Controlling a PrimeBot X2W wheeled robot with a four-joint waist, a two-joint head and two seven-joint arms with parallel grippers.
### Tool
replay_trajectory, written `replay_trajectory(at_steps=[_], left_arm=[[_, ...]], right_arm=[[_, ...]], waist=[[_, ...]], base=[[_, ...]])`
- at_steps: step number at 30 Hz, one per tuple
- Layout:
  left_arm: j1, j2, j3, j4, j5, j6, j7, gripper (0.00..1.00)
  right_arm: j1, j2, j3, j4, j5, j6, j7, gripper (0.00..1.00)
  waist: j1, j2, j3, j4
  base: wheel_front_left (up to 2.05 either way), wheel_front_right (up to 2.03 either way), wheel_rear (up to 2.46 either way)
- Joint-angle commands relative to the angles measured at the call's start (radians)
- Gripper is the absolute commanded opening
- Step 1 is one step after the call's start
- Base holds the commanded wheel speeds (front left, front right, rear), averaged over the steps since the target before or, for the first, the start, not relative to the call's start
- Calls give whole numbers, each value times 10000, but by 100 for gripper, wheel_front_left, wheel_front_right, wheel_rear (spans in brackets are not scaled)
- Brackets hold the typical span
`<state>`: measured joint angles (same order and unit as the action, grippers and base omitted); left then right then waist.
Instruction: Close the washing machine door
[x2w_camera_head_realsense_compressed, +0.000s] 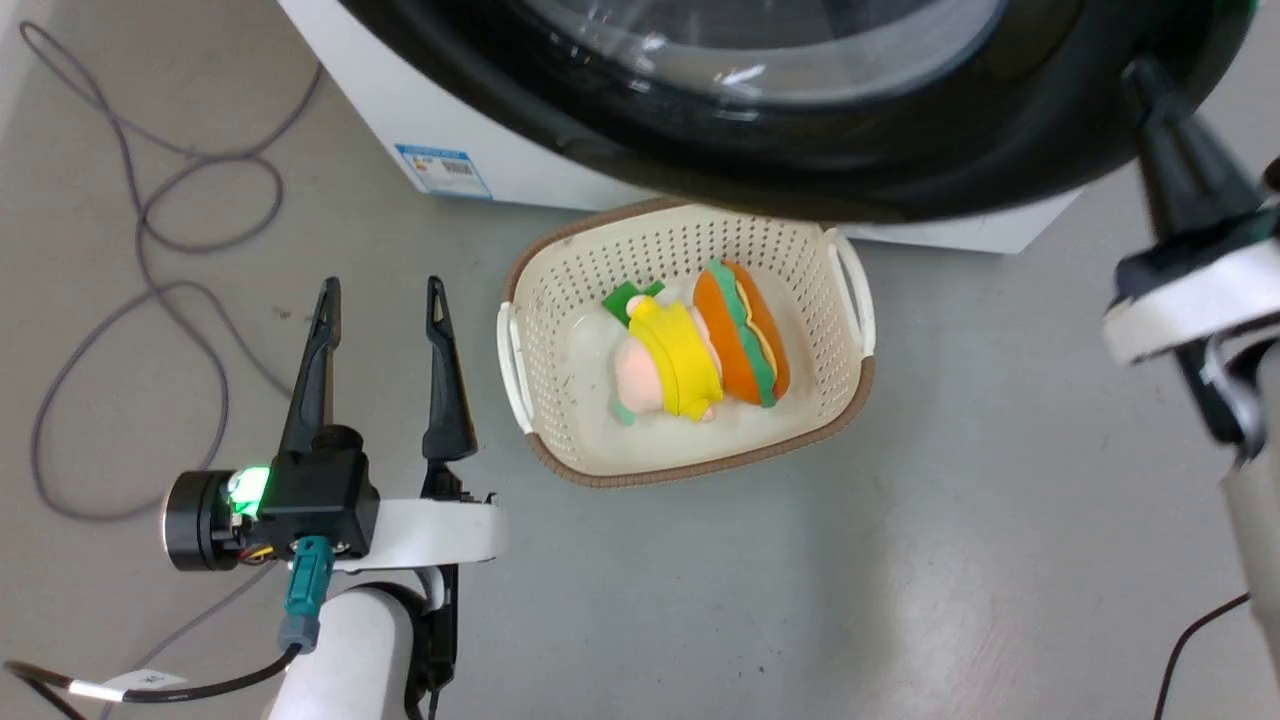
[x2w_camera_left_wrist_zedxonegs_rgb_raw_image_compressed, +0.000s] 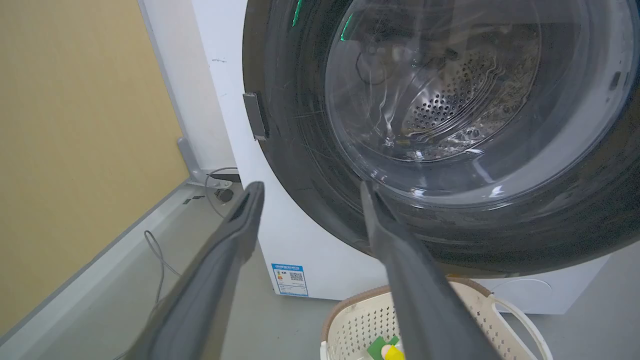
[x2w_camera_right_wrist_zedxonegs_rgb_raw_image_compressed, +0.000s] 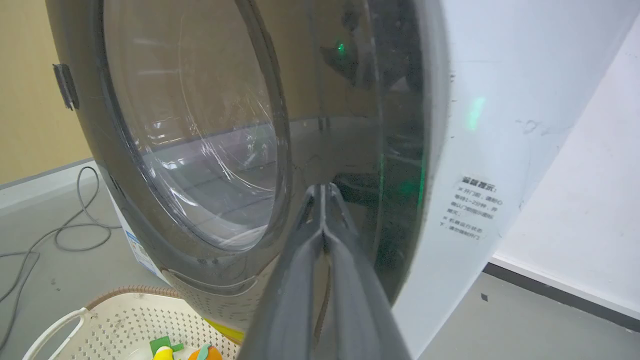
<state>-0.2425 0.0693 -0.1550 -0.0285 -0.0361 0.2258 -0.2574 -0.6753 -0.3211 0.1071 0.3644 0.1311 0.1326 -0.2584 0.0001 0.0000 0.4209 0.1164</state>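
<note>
Door: The washing machine door (x2w_camera_head_realsense_compressed: 900, 170) (x2w_camera_left_wrist_zedxonegs_rgb_raw_image_compressed: 310, 150) (x2w_camera_right_wrist_zedxonegs_rgb_raw_image_compressed: 345, 100), a glossy black rim around a bulging glass window, is swung in close to the front of the washing machine (x2w_camera_head_realsense_compressed: 520, 160) (x2w_camera_left_wrist_zedxonegs_rgb_raw_image_compressed: 220, 100). The steel drum is visible through the glass. From the head view its lower rim overhangs the floor at the machine's foot. The views do not show whether the latch has caught.

Right arm: The right gripper (x2w_camera_head_realsense_compressed: 1140, 75) (x2w_camera_right_wrist_zedxonegs_rgb_raw_image_compressed: 322, 189) has its fingers pressed together and carries nothing. Its tip rests on the black rim at the door's right side.

Left arm: The left gripper (x2w_camera_head_realsense_compressed: 380, 290) (x2w_camera_left_wrist_zedxonegs_rgb_raw_image_compressed: 311, 186) has its fingers spread and is empty. It hangs above the floor, left of the basket and apart from the door.

Step in hand: This appears to be the closing push itself, made with the right fingertip.

Next move: It likely calls for a firm, straight press into the machine's front until the door seats flush, with the tip kept from sliding on the glossy rim.

Floor: A cream basket (x2w_camera_head_realsense_compressed: 700, 470) holding two plush toys (x2w_camera_head_realsense_compressed: 700, 350) sits just in front of the machine, its rear rim under the door's overhang. A grey cable (x2w_camera_head_realsense_compressed: 150, 220) loops near the floor's left edge.
</note>
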Motion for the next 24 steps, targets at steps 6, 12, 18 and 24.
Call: replay_trajectory(at_steps=[6,12,18,24], left_arm=[[-290,-102,-142,-85,59,52,-43,100],[-335,-138,-155,-107,9,119,-43,100],[-316,-157,-99,-80,1,179,-43,100],[-34,-147,75,44,88,222,-43,100]], right_arm=[[-1226,-294,-406,925,-144,-19,-34,0],[-1916,-380,-521,1668,-260,-19,-34,0],[-2016,-433,-474,2061,-331,-19,-34,0],[-1342,-154,-804,1513,-422,-19,-34,0]], waist=[[-1,0,370,273],[-1,0,482,389],[-1,0,372,379],[-1,0,-190,79]], base=[[0,0,0],[0,0,0],[0,0,0],[0,0,0]])
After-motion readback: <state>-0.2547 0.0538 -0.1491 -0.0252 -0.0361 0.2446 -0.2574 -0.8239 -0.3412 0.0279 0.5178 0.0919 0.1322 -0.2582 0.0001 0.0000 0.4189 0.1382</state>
